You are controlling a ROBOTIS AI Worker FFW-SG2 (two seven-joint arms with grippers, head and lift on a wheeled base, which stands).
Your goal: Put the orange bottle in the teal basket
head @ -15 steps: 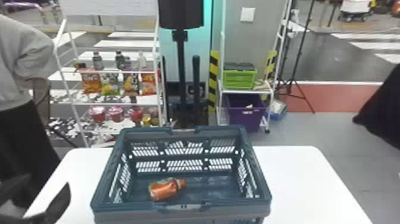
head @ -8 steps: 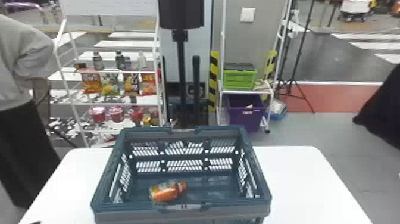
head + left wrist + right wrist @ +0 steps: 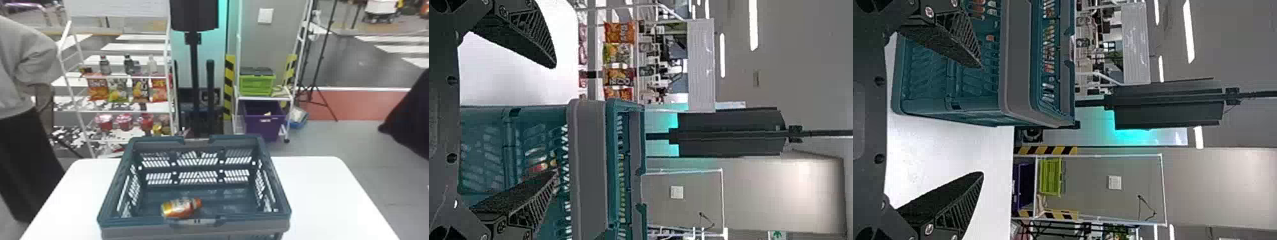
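Biggest first: the white surface (image 3: 335, 191) is seen across the lower part of the head view. Behind it, on the left, a white rack (image 3: 127, 111) is stocked with snacks and drinks; on the right, a smaller white rack (image 3: 265, 98) is seen. The teal basket (image 3: 191, 226) is set upright on the surface, open side up, handles at near and far rims. A purple bin (image 3: 265, 127) is placed low at the smaller rack, with a green crate (image 3: 257, 85) shelved above it. Left jaws (image 3: 555, 119): spread wide, nothing gripped, basket wall seen beyond them. Right jaws (image 3: 982, 120): also spread wide, nothing gripped; one finger is seen against the basket, the other against the surface. Snack bags (image 3: 140, 89) are lined up along the left rack. Smallest: the orange bottle (image 3: 180, 209) is laid on its side inside the basket, near the near wall, left of centre, cap pointed right. Contact with that wall can't be confirmed.
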